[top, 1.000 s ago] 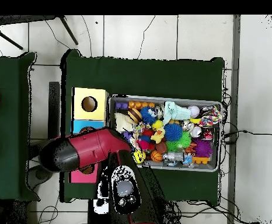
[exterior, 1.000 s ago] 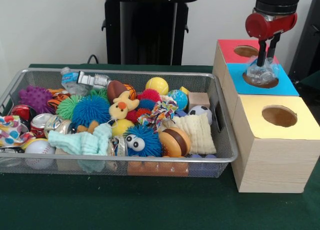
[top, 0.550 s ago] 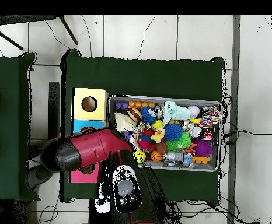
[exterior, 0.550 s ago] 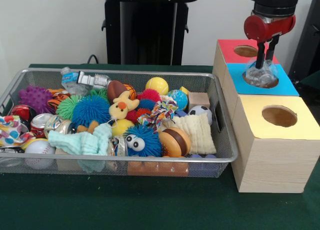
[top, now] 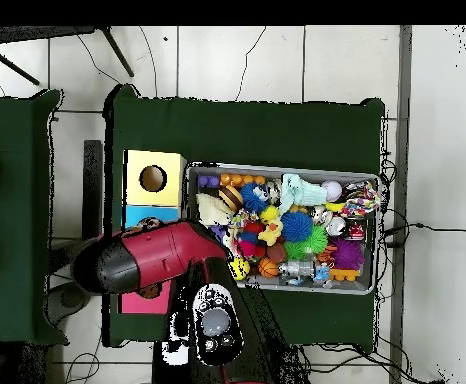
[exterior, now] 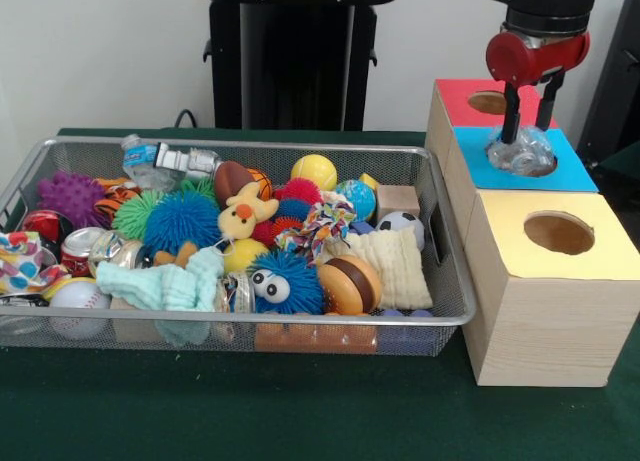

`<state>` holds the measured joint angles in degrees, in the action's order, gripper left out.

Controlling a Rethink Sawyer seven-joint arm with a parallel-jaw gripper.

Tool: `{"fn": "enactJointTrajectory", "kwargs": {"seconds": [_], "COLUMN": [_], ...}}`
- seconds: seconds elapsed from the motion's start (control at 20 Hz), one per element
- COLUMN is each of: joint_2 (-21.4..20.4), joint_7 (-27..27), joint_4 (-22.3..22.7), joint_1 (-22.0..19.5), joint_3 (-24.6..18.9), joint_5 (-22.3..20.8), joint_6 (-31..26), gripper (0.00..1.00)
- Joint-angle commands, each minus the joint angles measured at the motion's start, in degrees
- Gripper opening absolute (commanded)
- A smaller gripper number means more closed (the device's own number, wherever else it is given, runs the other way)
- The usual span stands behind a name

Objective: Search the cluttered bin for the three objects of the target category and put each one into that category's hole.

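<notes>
The gripper (exterior: 525,133) stands directly above the blue hole (exterior: 522,162), fingers spread around the clear plastic bag (exterior: 520,153), which sits in that hole; whether they have let go, I cannot tell.

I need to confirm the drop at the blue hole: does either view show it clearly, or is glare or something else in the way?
Front view: even lighting, no glare; the clear plastic bag sits in the blue hole, gripper just above it. Overhead view: the red arm covers the blue box, so the hole is hidden.
</notes>
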<state>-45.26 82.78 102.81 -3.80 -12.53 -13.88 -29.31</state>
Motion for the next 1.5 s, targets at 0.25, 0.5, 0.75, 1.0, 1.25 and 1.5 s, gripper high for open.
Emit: {"fn": "enactJointTrajectory", "kwargs": {"seconds": [0.25, 0.5, 0.75, 1.0, 1.25, 1.5], "joint_2": [-1.1, -1.9, -3.5, -4.2, -4.7, -5.4], "joint_7": [8.7, 8.2, 7.2, 6.9, 4.3, -1.2], "joint_4": [0.5, 0.8, 0.8, -0.1, -0.6, 0.7], "joint_1": [-1.5, -1.7, -2.0, -1.6, -2.5, -6.6], "joint_3": [-0.1, -0.3, -0.6, 0.2, 0.1, -1.5], "joint_5": [3.1, 4.0, 5.0, 5.1, 4.1, 2.7], "joint_6": [-3.4, -4.1, -5.8, -7.5, -9.2, -9.6], "gripper": [1.0, 1.0, 1.0, 1.0, 1.0, 1.0]}}
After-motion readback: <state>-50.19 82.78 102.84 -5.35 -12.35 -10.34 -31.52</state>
